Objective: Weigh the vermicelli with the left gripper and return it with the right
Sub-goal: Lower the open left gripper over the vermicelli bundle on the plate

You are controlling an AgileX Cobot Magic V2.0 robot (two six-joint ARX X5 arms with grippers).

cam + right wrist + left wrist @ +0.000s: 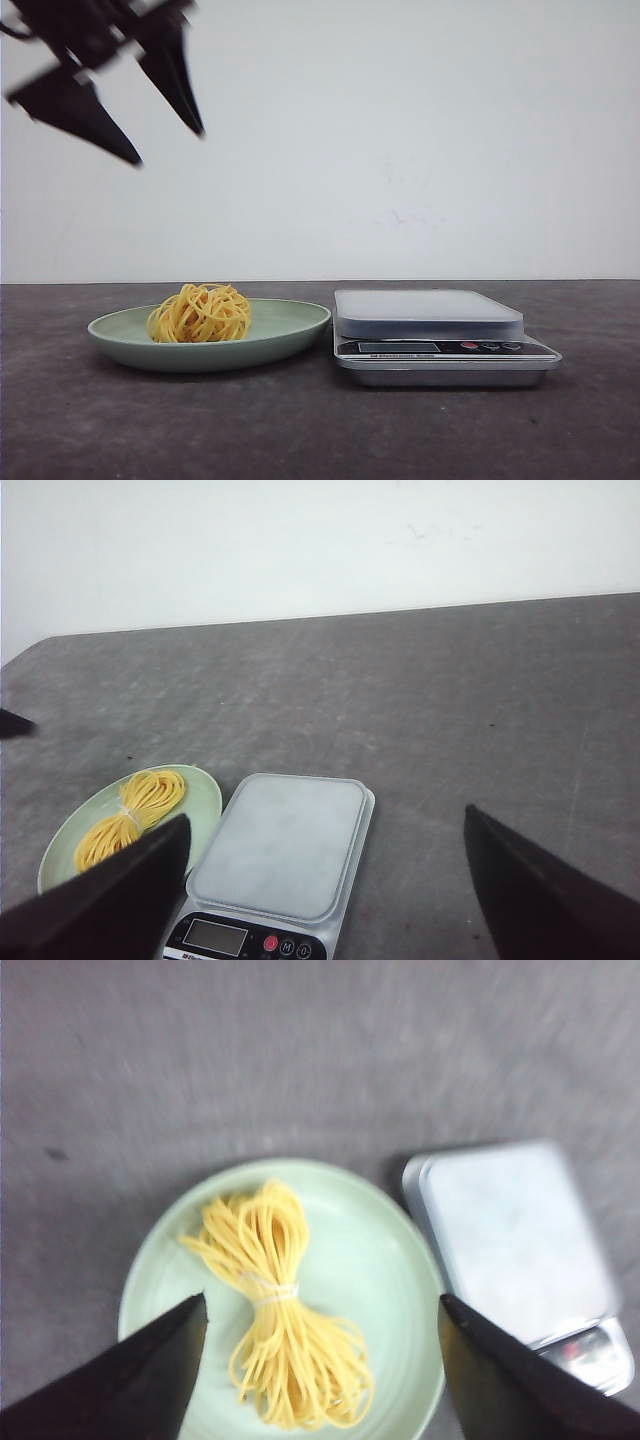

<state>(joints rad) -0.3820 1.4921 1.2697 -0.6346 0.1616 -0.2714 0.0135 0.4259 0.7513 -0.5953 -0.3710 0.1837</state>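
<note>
Vermicelli (pixel 200 314) is seen lying in the pale green plate (pixel 290 335), lower left, beside the unloaded kitchen scale (pixel 430 312). Left gripper (pixel 170 145) is held wide at upper left, presumably for descent; right gripper (pixel 325 900) is spread wide, empty.

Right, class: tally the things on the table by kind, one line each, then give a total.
Vermicelli bundle: 1
Pale green plate: 1
Digital kitchen scale: 1
Total: 3
</note>
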